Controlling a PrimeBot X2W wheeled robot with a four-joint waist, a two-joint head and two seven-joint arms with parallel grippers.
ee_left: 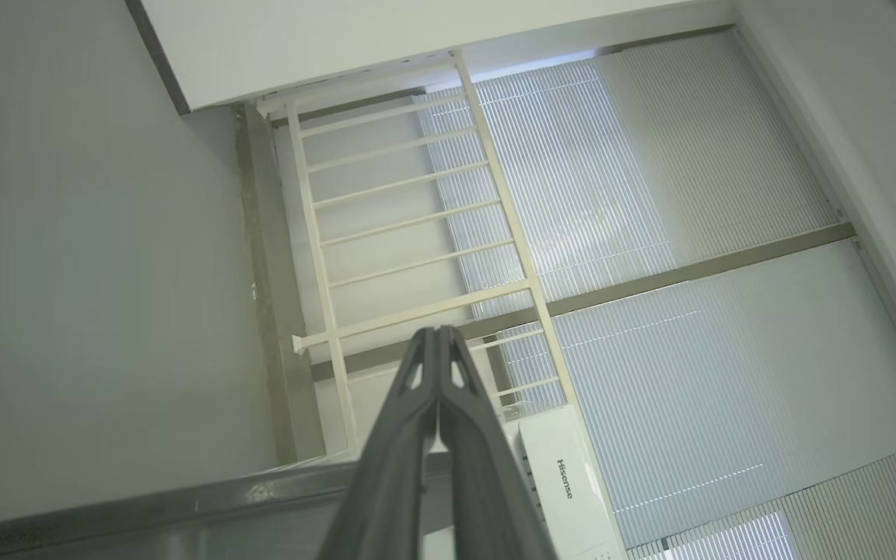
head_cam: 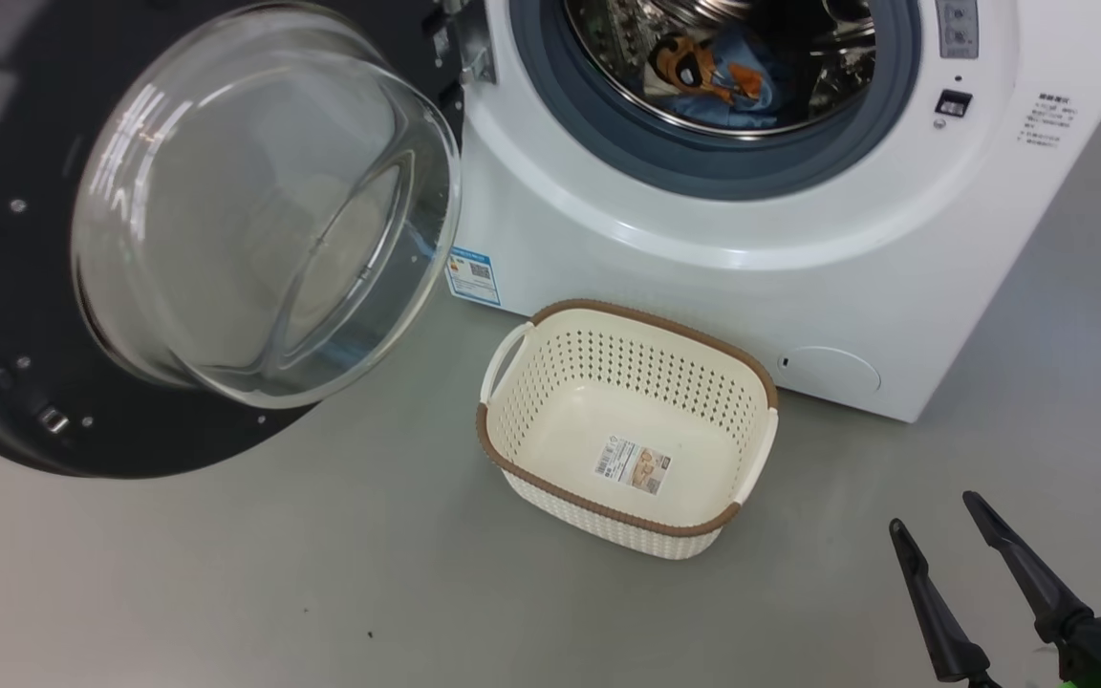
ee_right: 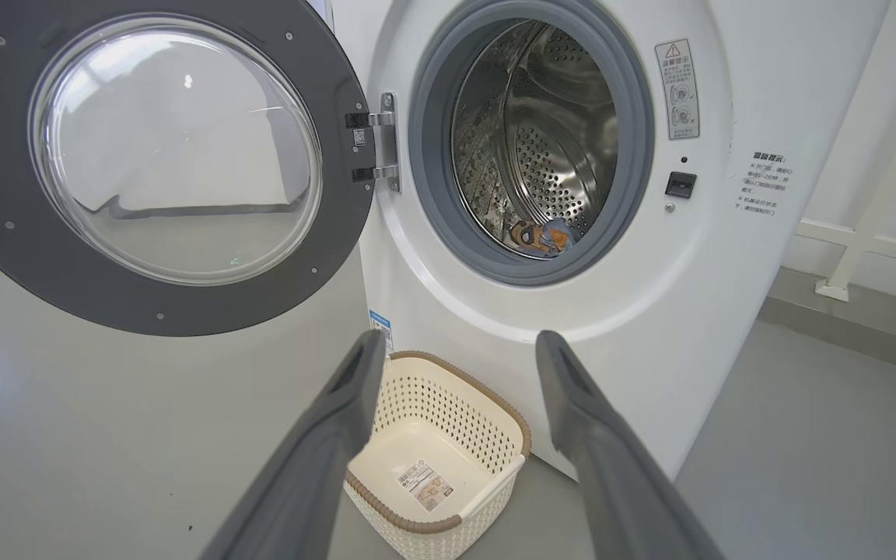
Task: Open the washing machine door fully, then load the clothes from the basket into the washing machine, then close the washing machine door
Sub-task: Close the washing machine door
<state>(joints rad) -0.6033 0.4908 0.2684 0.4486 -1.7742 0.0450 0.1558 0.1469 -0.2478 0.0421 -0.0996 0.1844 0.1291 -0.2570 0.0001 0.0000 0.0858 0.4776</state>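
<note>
The washing machine door is open wide. The clothes lie inside the steel drum of the washing machine, a blue and orange heap at the bottom. The basket has nothing in it but the paper label on its bottom. So I think two jobs are done, opening and loading. One job is left, and that is shutting the door.

The door hangs from its hinge on the left side of the round hole. It is swung out to my left, away from the hole. Its inner side faces me, and the clear glass bowl bulges out toward me. It is round, so it has no long way. From my right wrist the door looks nearly flat on, about in line with the machine's front.

The basket stands on the grey floor, just in front of the machine and below the hole. Its mouth points up. Its long way, from handle to handle, runs about along the machine's front, with the right end a bit nearer to me.

My right claw is over the floor near my lower right, well apart from the door. Its two fingers are spread and hold nothing. My left claw has its fingers pressed together on nothing and points up at a white rail and blinds.
</note>
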